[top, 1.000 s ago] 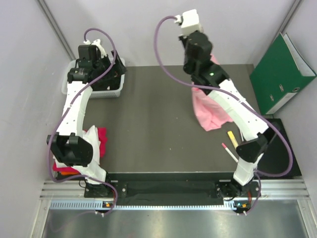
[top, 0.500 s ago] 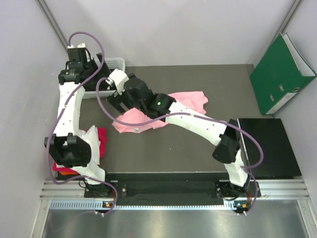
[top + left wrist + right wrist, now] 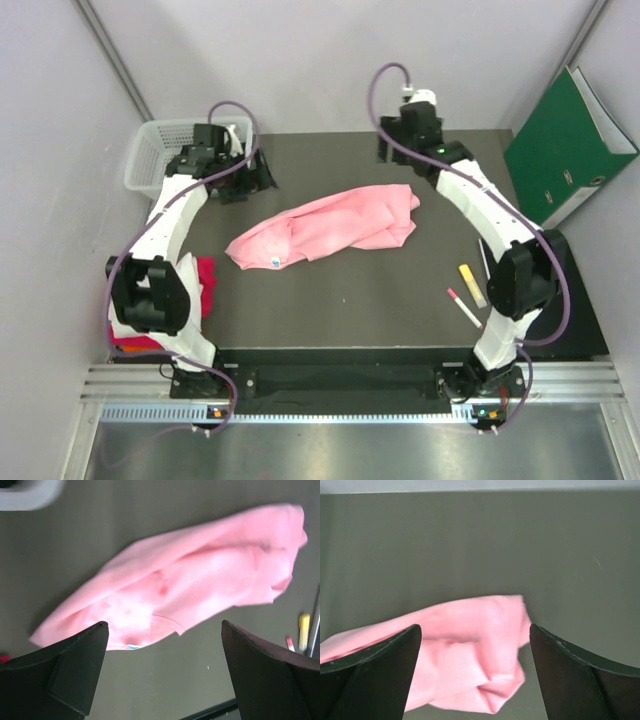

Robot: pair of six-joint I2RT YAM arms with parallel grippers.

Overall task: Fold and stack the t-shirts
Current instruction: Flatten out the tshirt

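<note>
1. Shirt status: light pink t-shirt (image 3: 325,228) lay crumpled and unfolded across mid counter (image 3: 340,290). It stretched from L-centre toward far R, w/ a small label showing at its L end.
2. L fingers (image 3: 65,675) stood wide apart w/ nothing btwn them. They were held above the counter on the far-L side of the pink shirt, not touching it.
3. R fingers (image 3: 575,680) were also spread wide and empty. They were up off the counter near its far edge, beyond the shirt's R end, no contact w/ the cloth.
4. Magenta-red shirt (image 3: 205,275) sat at the counter's near-L edge, partly hidden behind the L arm and well apart from the pink one.
5. White mesh basket (image 3: 150,160) stood at the far-L corner, just beside the L arm's wrist.
6. Yellow marker (image 3: 470,283) and pink marker (image 3: 463,307) lay near the R arm's elbow, apart from the shirt.
7. Green binder (image 3: 570,150) leaned at far R, off the counter's corner.
</note>
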